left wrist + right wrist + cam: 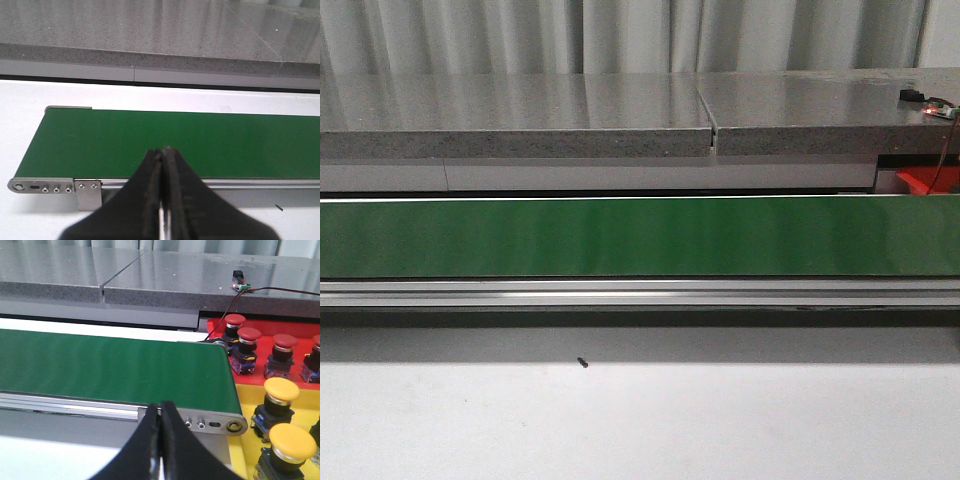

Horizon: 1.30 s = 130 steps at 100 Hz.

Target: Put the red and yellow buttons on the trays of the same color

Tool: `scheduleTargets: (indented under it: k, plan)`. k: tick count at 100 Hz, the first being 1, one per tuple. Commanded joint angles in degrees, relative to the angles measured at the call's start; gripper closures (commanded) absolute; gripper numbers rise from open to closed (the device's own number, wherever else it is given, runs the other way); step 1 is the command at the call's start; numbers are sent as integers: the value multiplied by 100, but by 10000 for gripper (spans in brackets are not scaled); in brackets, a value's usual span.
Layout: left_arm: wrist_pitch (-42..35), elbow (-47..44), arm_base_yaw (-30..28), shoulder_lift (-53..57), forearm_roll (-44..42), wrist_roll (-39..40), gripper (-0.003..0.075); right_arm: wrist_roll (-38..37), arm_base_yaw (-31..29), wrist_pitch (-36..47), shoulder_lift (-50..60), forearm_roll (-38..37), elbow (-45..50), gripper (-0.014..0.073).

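Several red buttons (248,334) stand upright on the red tray (262,379) past the belt's end. Two yellow buttons (281,389) stand on the yellow tray (245,400) beside it. The green conveyor belt (640,235) carries no button in any view. My right gripper (160,407) is shut with nothing in it, hanging before the belt's end roller, left of the trays. My left gripper (164,152) is shut and empty over the near rail at the belt's (175,130) other end. Neither gripper shows in the front view, where only a corner of the red tray (925,180) appears.
A grey stone counter (620,115) runs behind the belt, with a small circuit board and wires (241,284) on it above the red tray. A white tabletop (640,420) lies in front of the conveyor's metal rail (640,293), with a tiny dark speck (582,363).
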State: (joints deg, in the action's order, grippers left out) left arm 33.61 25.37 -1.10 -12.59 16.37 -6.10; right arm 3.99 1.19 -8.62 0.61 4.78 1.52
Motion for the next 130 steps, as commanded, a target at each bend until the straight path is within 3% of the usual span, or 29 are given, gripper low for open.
scheduleTargets:
  k: [1, 60, 83, 106, 130]
  plan:
    - [-432, 147, 51, -44, 116, 56, 741, -12, 20, 500, 111, -38, -90, 702]
    - [-444, 147, 51, -44, 116, 56, 741, -12, 20, 500, 111, -38, -90, 702]
    - [-1241, -152, 51, -44, -1, 56, 741, -12, 20, 500, 111, -38, -90, 702]
    - [-1404, -823, 51, 291, -513, 65, 741, -12, 20, 500, 111, -38, -90, 702]
    - [-2101, -1685, 103, 1075, -1766, 1405, 741, -12, 14, 500, 111, -38, -90, 702]
